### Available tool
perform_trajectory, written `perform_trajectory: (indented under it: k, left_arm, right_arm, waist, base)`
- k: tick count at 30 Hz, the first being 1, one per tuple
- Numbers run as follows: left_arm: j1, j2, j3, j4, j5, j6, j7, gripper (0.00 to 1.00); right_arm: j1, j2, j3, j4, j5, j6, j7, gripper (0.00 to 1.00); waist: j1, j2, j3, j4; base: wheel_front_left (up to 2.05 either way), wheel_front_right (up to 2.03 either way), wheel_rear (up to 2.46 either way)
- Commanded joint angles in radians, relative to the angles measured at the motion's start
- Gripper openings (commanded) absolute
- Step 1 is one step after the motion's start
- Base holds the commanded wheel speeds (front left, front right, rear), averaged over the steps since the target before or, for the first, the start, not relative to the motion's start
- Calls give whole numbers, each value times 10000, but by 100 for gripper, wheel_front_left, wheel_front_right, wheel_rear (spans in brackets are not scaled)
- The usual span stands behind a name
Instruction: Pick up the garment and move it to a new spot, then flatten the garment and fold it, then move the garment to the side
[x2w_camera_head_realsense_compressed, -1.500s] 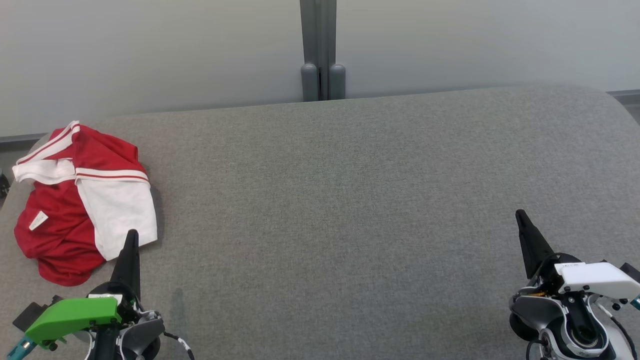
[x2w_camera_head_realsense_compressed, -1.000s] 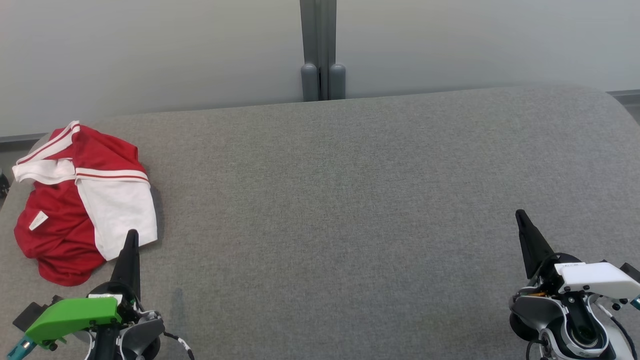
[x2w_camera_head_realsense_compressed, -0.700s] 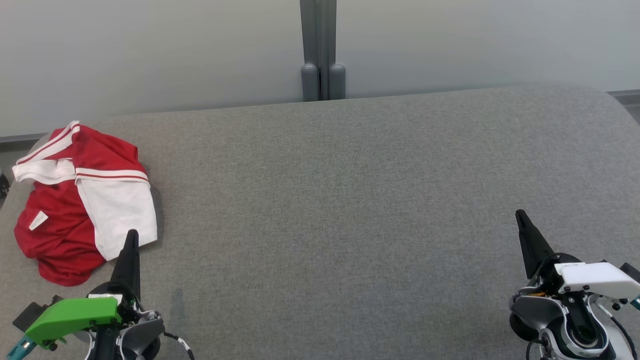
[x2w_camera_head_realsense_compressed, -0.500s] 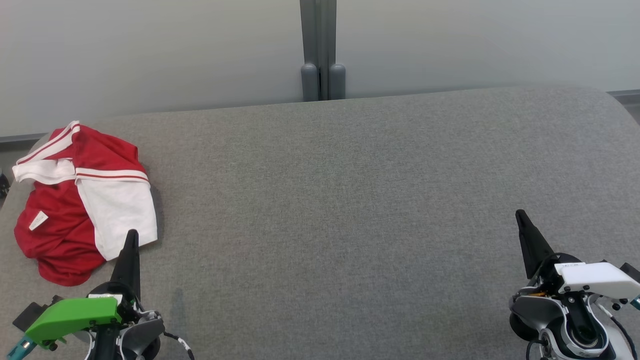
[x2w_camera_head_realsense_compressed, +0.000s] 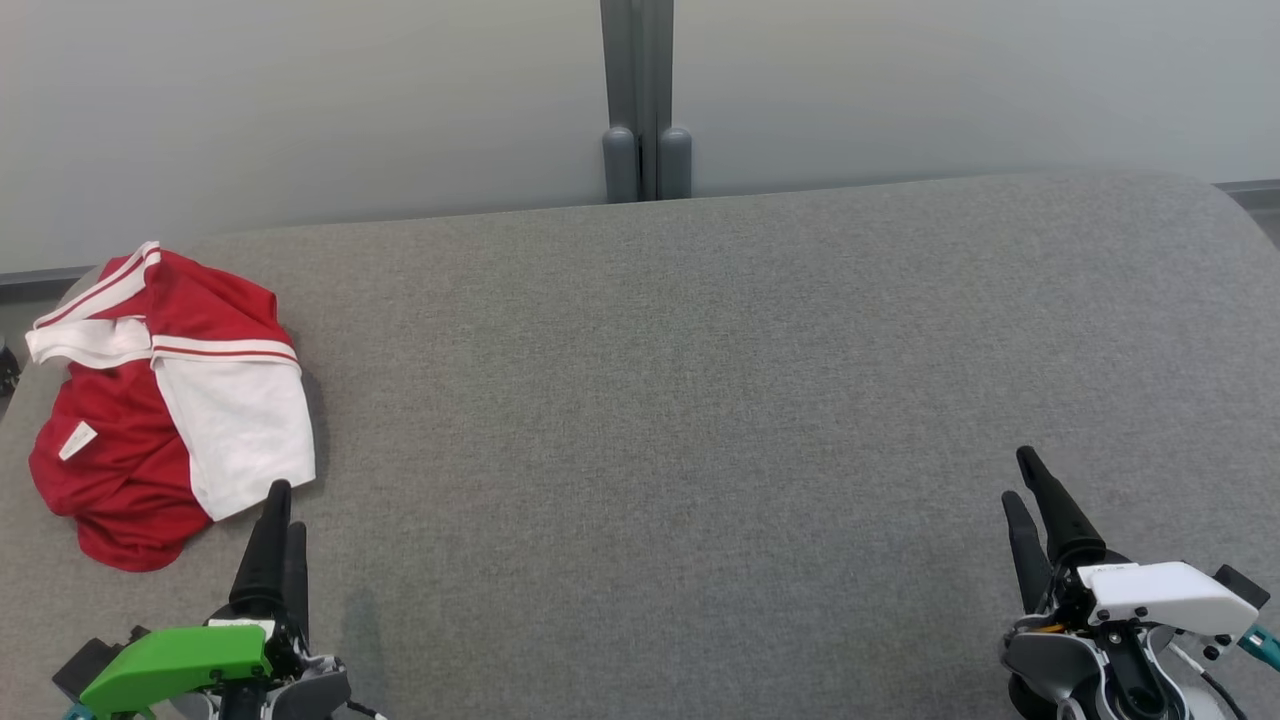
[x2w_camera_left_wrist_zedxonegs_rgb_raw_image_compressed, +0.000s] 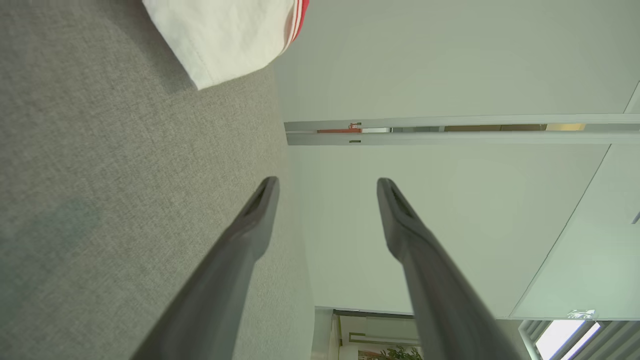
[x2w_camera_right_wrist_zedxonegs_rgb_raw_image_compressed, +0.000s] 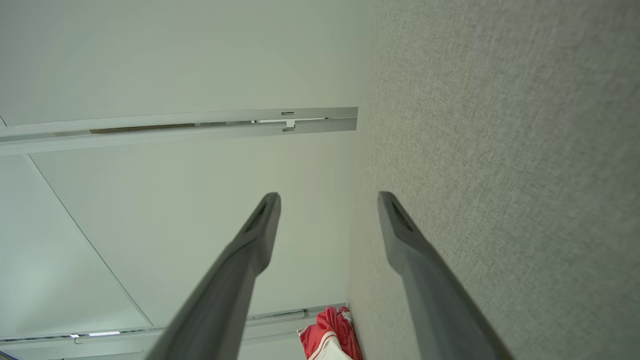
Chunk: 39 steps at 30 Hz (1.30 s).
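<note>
**Jersey's bunched up at 9 o'clock, left arm has the easy reach**

The red-and-white jersey (x2w_camera_head_realsense_compressed: 150, 420) is lying in a crumpled heap at the 9 o'clock edge of the grey padded surface (x2w_camera_head_realsense_compressed: 700, 380), not picked up yet. The heap's long axis runs roughly 12 to 6. A white sleeve (x2w_camera_head_realsense_compressed: 240, 430) is flopped over the side nearest the middle, and there's a small white tag (x2w_camera_head_realsense_compressed: 77, 440) on the red part.

Here's the bit that matters. From the left gripper (x2w_camera_head_realsense_compressed: 287, 507) the jersey lies at about 11 o'clock, with the sleeve's hem just beside the fingertips and not touching as far as I can see. From the right gripper (x2w_camera_head_realsense_compressed: 1018, 476) it's way off toward 9 o'clock, well apart. So I'd say the left arm is the obvious one for the first grab.

Pose-wise, the grippers sit low at 7 and 5 o'clock with their fingers pointing to 12. Both are released, with a clear gap between the fingers and nothing in them. Each is rolled on its side, so one finger rides close to the fabric and the other above it. My guess is the left needs a short nudge toward 11 and a dip to pinch that sleeve edge.
</note>
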Motion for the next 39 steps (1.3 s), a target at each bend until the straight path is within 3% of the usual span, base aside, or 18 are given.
perform_trajectory:
  k: [1,17,39]
  left_arm:
    - [-97,44,-50,-253,393,-16,-114,100]
    - [133,65,-601,-1060,4432,262,-832,100]
    - [600,89,-1307,-1735,7874,582,-1625,100]
  right_arm:
    - [-203,-48,81,-213,-341,19,-137,100]
    - [-74,-66,756,-849,-4478,22,-855,100]
    - [212,-96,1842,-1039,-8240,26,-1651,100]
  waist:
    - [0,0,0,8]
    - [0,0,-15,128]
    - [0,0,-183,295]
  base:
    - [0,0,0]
    - [0,0,0]
    - [0,0,0]
